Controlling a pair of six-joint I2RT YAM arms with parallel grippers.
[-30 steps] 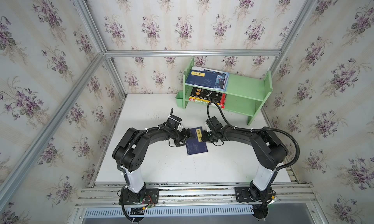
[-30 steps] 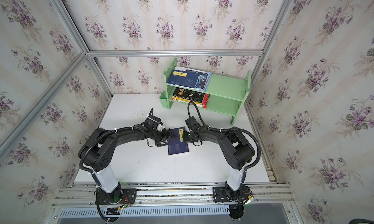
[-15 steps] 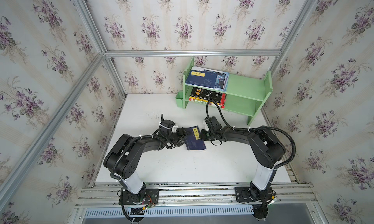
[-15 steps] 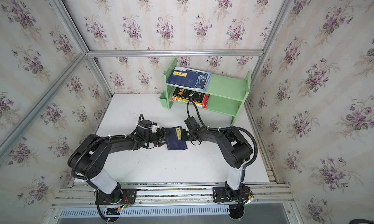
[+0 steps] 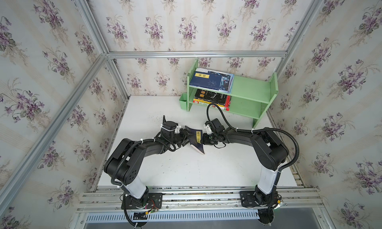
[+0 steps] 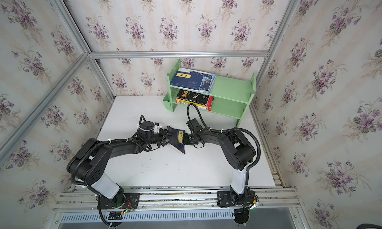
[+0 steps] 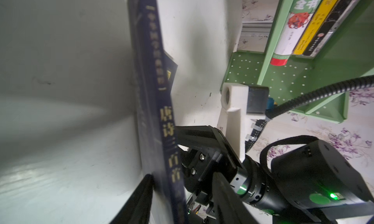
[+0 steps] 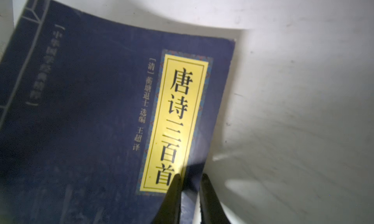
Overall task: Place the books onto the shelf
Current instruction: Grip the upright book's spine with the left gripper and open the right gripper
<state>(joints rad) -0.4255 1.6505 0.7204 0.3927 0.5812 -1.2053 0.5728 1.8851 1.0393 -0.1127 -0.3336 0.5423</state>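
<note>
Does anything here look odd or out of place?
Yes. The navy book stands tilted on one edge on the table, its cover bowed, pinched at its edge by the right pincer while the left pincer straddles it. On the shelf, the books lie flat in piles, not upright.

A book (image 5: 196, 140) leans on the desk (image 5: 186, 170) between the left tool (image 5: 187, 134) and the right tool (image 5: 203, 138). Beyond both tools stands the shelf (image 5: 248, 87), with an upper stack (image 5: 210, 82) and a lower stack (image 5: 213, 97) lying at its cup (image 5: 183, 101) end.
</note>
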